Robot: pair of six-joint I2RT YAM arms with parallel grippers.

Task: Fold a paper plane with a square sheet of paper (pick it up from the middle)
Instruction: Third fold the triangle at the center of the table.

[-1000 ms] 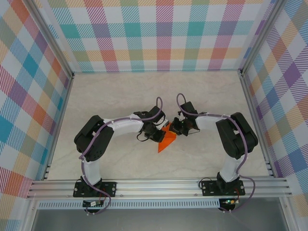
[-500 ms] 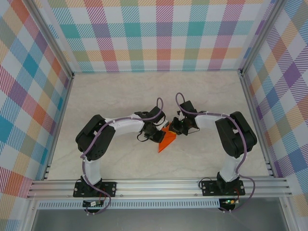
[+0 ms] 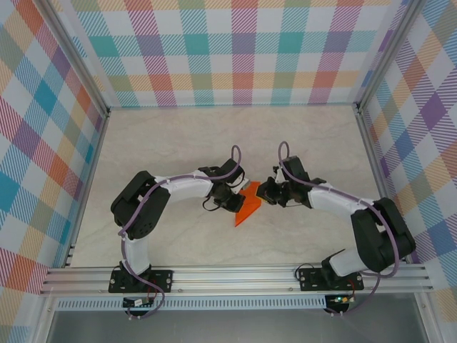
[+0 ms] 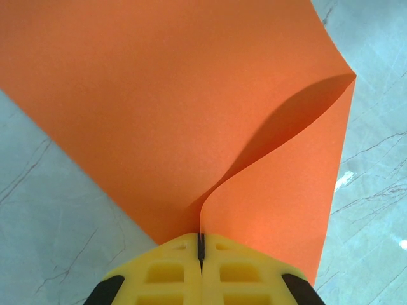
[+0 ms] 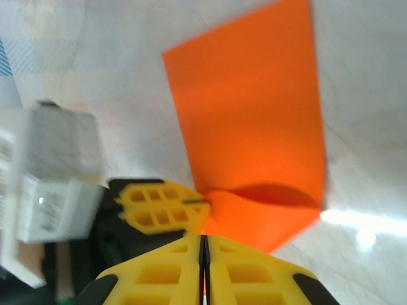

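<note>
The left pincer (image 3: 230, 200) is pressed together. Its wrist camera shows a curled edge of the orange sheet of paper (image 3: 248, 209) running straight into the seam between the yellow fingers (image 4: 166, 270), so it is pinching the sheet. The sheet starts at that pincer and spreads away to its right. It lies partly on the pale table (image 3: 164, 143), with one flap raised in a soft bow.

The right pincer (image 3: 269, 193) is on the far side of the sheet from the left pincer, and its jaws are slightly open. I cannot tell whether any paper is caught between them.

The sheet looks thin, light and limp. It will likely sag, crease wherever it is pinched, and slide on the smooth top. An edge or corner grip close to the left pincer's hold seems safest, with gentle pulling to avoid tearing.

The overhead view gives the sheet's triangular outline and shows both arms flanking it. The left wrist view adds the curl and the pinch itself. The right wrist view, though blurred, shows the left pincer's fingers from the front, with the sheet's lifted fold casting a shadow beside them.
</note>
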